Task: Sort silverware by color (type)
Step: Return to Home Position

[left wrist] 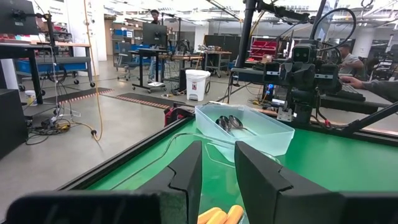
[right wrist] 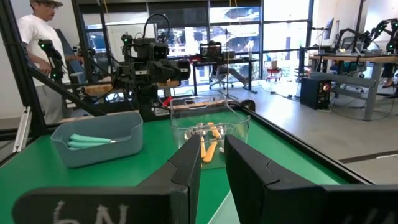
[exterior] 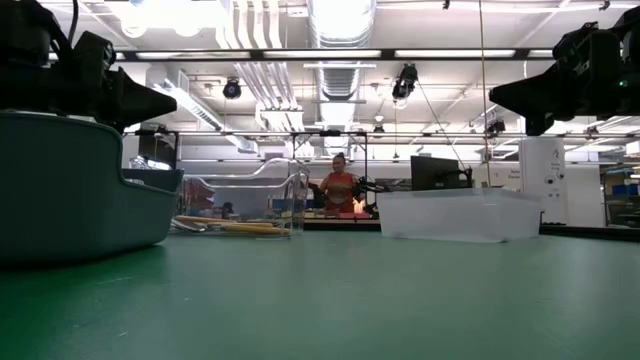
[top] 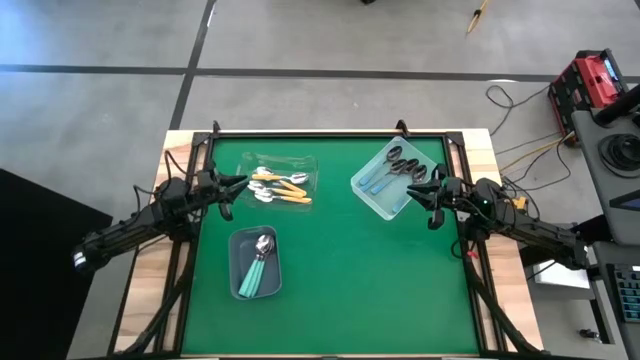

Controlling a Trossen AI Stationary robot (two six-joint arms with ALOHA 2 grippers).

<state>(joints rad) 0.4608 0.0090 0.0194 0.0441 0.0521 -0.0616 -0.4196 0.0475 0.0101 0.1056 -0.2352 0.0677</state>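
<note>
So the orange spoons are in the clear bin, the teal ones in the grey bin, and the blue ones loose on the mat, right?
Not quite: the high view shows the blue spoons lying in the white bin, not loose on the mat. The orange spoons are in the clear bin and the teal spoons in the grey bin.

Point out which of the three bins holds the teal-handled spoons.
The grey bin, the only opaque one, holds the teal spoons. The clear bin has orange spoons, the white bin blue spoons.

Left arm raised on the left, left gripper pointing right, fingers slightly apart; right arm mirrors it, right gripper pointing left, fingers parted too.
</note>
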